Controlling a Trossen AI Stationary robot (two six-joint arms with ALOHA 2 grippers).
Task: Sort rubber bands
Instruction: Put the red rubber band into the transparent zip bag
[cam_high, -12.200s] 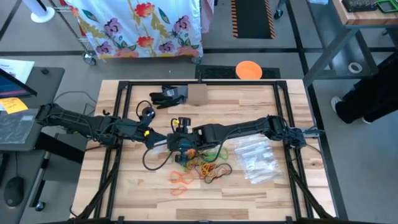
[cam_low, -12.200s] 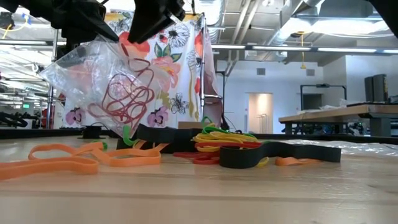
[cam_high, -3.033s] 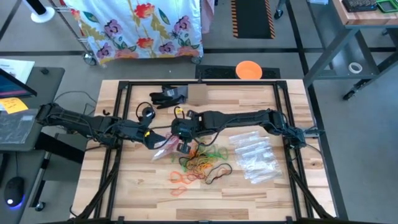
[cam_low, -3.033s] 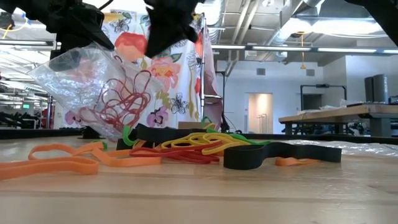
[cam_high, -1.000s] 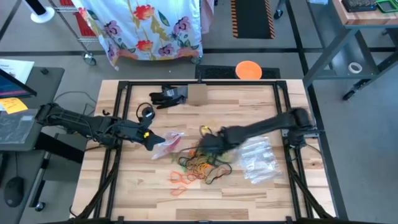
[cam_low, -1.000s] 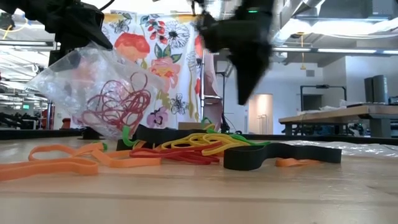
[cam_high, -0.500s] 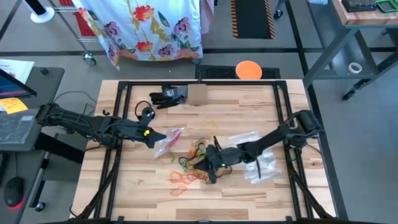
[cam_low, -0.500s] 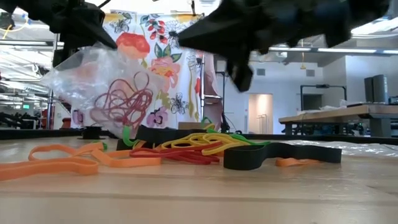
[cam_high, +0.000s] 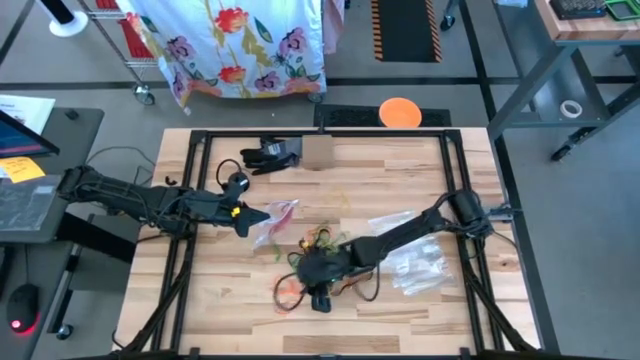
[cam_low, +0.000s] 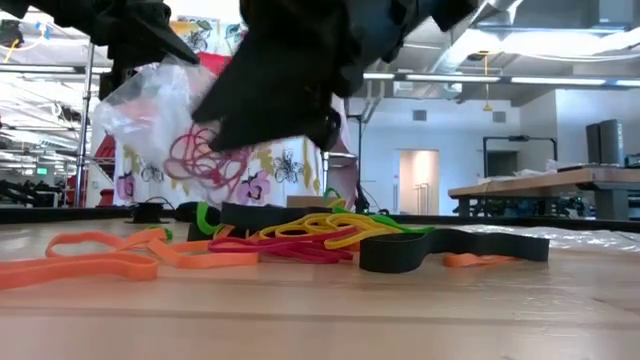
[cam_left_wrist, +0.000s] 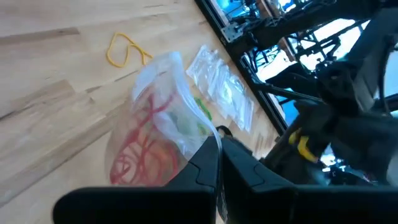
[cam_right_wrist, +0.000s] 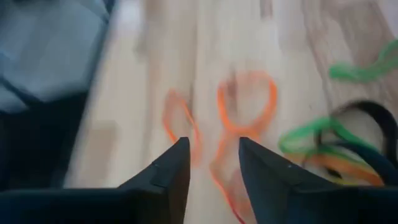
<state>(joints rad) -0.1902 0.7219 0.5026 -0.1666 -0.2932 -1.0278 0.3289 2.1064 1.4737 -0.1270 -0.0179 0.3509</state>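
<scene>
While my left gripper (cam_high: 243, 217) keeps the bag (cam_high: 273, 222) pinched shut, the right gripper (cam_right_wrist: 209, 163) has swung down over the orange bands (cam_right_wrist: 245, 115) on the surface (cam_high: 400, 160) — jaws parted, empty — so orange looks next.

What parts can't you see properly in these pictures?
- High view: the right gripper and its arm cover part of the rubber bands.
- Low view: the dark arm hides part of the clear bag.
- Right wrist view: the orange bands are blurred.
- Left wrist view: the left gripper hides the bag's pinched edge.
</scene>
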